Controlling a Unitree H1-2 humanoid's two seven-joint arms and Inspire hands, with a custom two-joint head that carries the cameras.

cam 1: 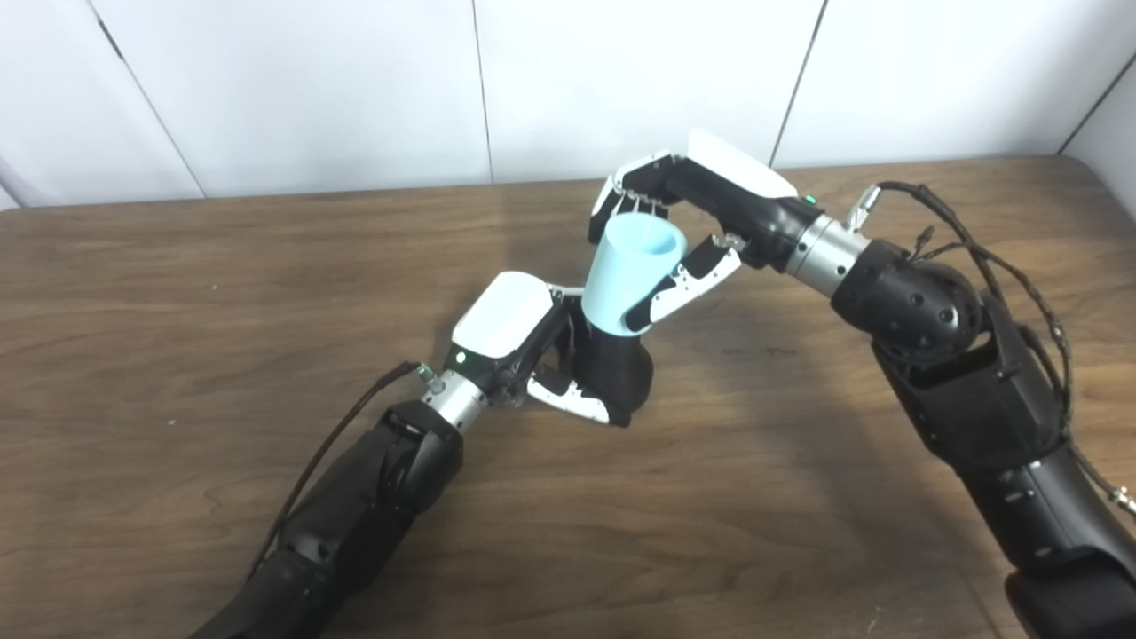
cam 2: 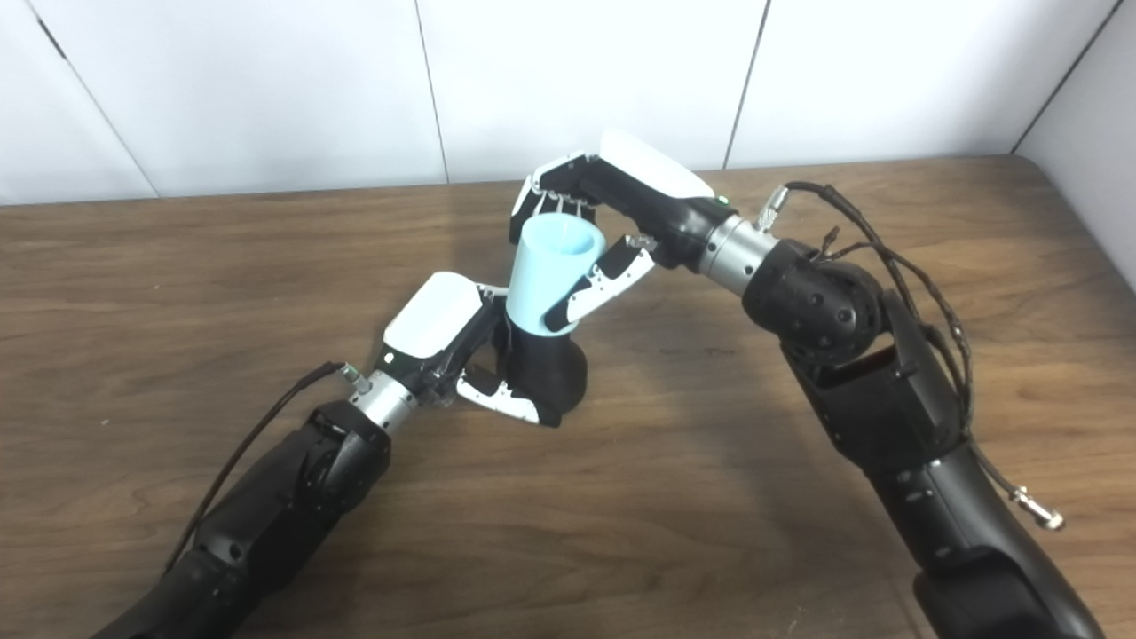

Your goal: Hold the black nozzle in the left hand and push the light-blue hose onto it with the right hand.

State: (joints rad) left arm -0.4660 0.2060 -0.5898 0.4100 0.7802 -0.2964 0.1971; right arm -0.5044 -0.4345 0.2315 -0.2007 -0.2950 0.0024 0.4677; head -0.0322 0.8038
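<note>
Place: you are looking at a plain robot test room or lab, not a home.
Surface: your dark brown wood-grain tabletop (cam 1: 177, 293) carries no household items.
Backdrop: the bare white panelled wall (cam 1: 311, 89) with thin dark seams stands right behind it.
Rig: exposed black cables (cam 1: 994, 266) run along your robot's right arm.

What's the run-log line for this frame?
left robot hand: holds black nozzle | right robot hand: grips light-blue hose | hose: on nozzle top

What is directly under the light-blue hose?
The black nozzle, held by the left hand, sits under the light-blue hose, which the right hand grips. The joint itself is covered.
</note>
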